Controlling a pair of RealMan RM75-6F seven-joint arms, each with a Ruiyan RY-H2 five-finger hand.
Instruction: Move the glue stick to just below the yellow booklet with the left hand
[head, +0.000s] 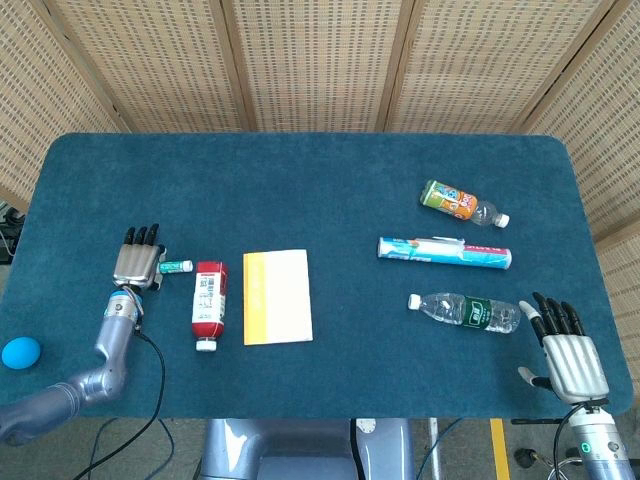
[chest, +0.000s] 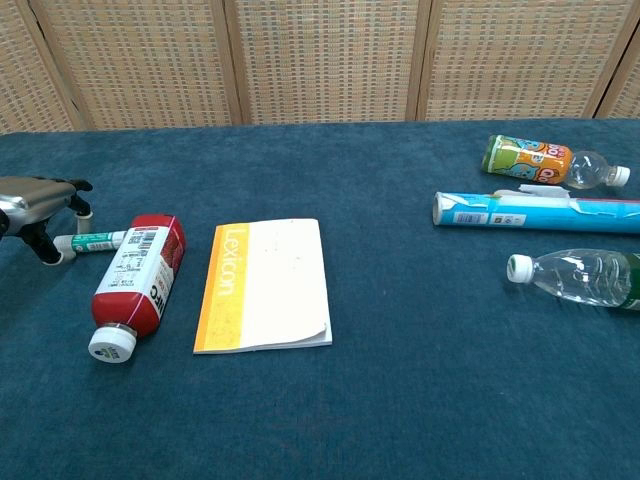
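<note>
Blue tabletop (head: 320, 190): red bottle (head: 207, 305) lies between glue stick (head: 176, 266) and yellow booklet (head: 277, 296).

The counter (head: 320, 170) is covered with matt, slightly rough blue cloth. The yellow booklet (chest: 268, 283) looks like matt paper. The water bottle (chest: 575, 277) is clear glossy plastic. The left hand (head: 136, 264) shows smooth grey metal.

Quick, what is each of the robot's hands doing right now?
Left hand: over the glue stick, fingers around it; a firm grip cannot be told.
Right hand: open, holding nothing.
</note>
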